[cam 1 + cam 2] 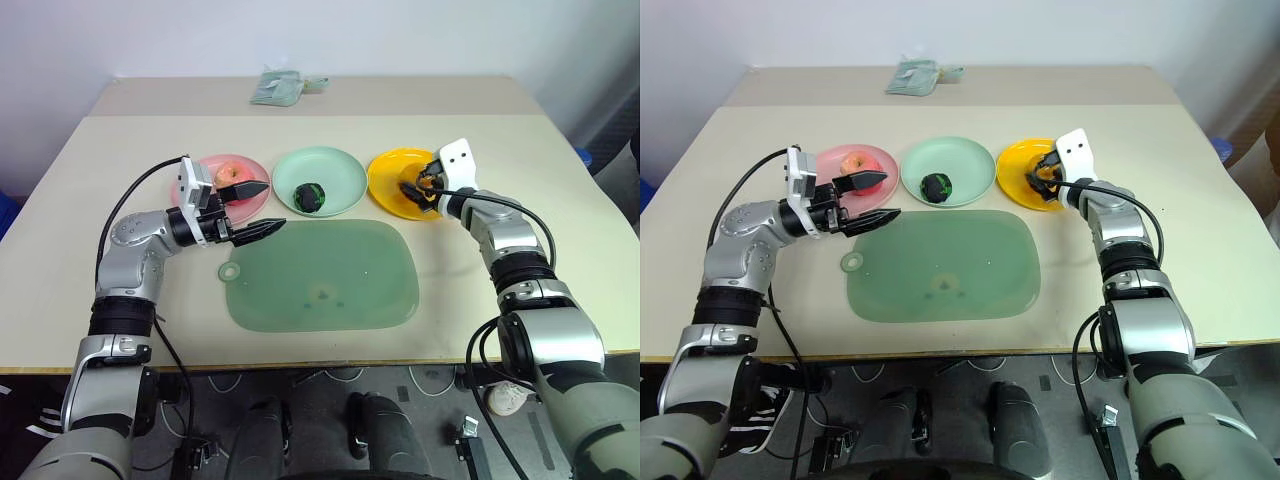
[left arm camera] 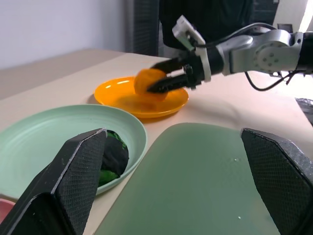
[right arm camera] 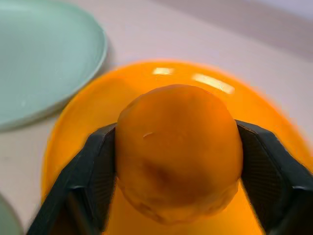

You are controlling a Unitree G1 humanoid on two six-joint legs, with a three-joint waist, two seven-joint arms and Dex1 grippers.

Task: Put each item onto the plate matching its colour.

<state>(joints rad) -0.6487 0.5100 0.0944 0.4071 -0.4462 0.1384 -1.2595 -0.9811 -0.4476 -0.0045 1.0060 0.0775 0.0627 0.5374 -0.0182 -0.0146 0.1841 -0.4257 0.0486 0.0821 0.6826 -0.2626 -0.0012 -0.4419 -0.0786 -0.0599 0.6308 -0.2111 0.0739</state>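
Nearest on the bench (image 1: 480,330) lies the large green mat (image 1: 320,275), bare of fruit and not one of the target plates. Left claw (image 1: 248,210) hangs at the mat's far-left corner with its two black fingers spread wide and nothing between them; one finger reaches over the rim of the pink plate (image 1: 196,172). Beyond the mat the three plates stand in a row, close together. Apple (image 1: 232,176) sits on the pink plate. Dark green ball (image 1: 310,196) sits on the mint plate (image 1: 320,180), toward its near edge. Right claw (image 1: 424,186) is over the yellow plate (image 1: 395,183) with the orange fruit (image 3: 178,152) between its fingers; in the right wrist view both fingers press flat against the fruit's sides at its widest part. From the left wrist view the fruit seems to be just above the plate's floor, though whether it touches I cannot tell. Handling, judged: the fruit looks like a light, hollow or foam toy, with a matt, slightly dimpled skin that should grip well. Being round, it would squirt out of an off-centre pinch, so a hold across the widest part, as here, is the sound one. It is likely to roll once let go; a low release near the plate's middle would let the rim stop it. No breakage risk apparent. At the far edge of the bench lies a small greenish packet (image 1: 278,88), well apart from everything.
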